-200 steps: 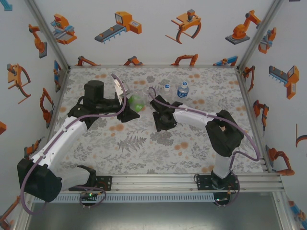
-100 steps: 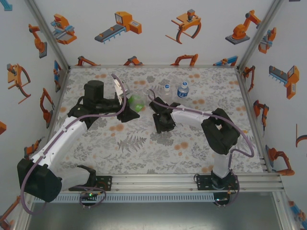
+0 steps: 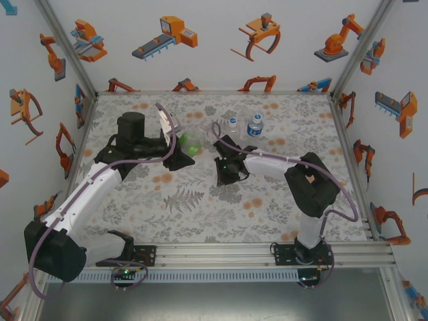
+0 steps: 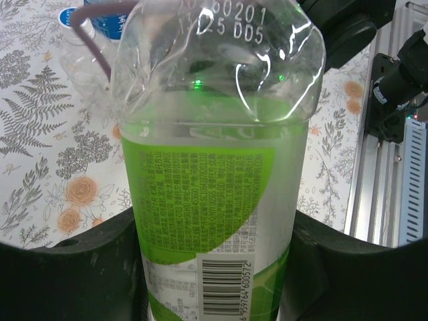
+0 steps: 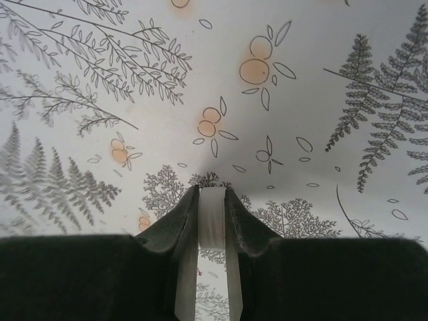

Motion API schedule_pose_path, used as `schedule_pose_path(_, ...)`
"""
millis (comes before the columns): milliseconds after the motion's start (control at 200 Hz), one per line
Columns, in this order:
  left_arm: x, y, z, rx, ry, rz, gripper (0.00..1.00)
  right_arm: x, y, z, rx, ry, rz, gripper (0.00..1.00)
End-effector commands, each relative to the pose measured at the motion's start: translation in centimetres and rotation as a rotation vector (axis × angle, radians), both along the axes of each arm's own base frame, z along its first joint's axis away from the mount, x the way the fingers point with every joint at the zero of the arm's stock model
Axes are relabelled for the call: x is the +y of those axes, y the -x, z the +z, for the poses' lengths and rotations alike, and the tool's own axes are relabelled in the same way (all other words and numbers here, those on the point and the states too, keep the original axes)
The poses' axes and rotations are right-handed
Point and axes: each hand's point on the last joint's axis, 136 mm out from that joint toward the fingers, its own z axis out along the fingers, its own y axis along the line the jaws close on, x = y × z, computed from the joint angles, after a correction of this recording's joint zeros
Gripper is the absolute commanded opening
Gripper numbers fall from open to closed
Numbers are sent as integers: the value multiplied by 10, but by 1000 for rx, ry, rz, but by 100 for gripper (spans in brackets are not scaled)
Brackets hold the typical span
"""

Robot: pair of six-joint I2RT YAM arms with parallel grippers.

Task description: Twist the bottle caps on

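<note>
Holding the green-tinted bottle (image 4: 214, 200) across its labelled mid-body, the left pincer (image 3: 179, 152) is clamped on it at the far middle of the surface (image 3: 187, 200), near the two other bottles. The thin clear wall beyond the label is visibly dented, so the bottle is judged light, soft and easy to crush. Grip it on the labelled band, where the wall should be stiffer, with moderate force only. The right pincer (image 5: 212, 195) is pressed together on a small white cap (image 5: 212, 224), apparently edge-on between the pads, low over the surface near its centre. The cap is judged stiff, very light and smooth. Pinch it squarely across its rim, so that it neither tilts nor slips when turned onto the neck.
</note>
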Motion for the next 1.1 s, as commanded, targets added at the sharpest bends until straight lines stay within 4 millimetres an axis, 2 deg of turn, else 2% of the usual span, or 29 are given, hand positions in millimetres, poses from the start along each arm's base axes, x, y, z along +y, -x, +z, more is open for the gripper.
schedule_pose_path(0,-1,2,10,3,24,-23,4,5,-13,23,15,-249,-76,23)
schedule_pose_path(100,-2,2,9,7,25,-25,4,-21,-13,11,57,-279,-149,31)
schedule_pose_path(270,-3,2,9,13,28,-30,4,-72,-3,-5,77,-180,-249,42)
schedule_pose_path(340,-3,2,9,13,27,-30,4,-86,-1,-3,61,-107,-258,45)
schedule_pose_path(476,-3,2,8,19,30,-33,5,-99,-3,10,13,-12,-260,49)
schedule_pose_path(626,-3,1,8,19,29,-32,5,-99,-12,30,-79,91,-235,51)
schedule_pose_path(796,-3,2,8,19,29,-33,5,-83,-21,43,-149,191,-208,51)
schedule_pose_path(951,-3,1,8,18,29,-32,5,-60,-24,42,-147,241,-175,51)
schedule_pose_path(1091,-3,2,8,19,29,-32,5,-41,-21,31,-119,263,-143,50)
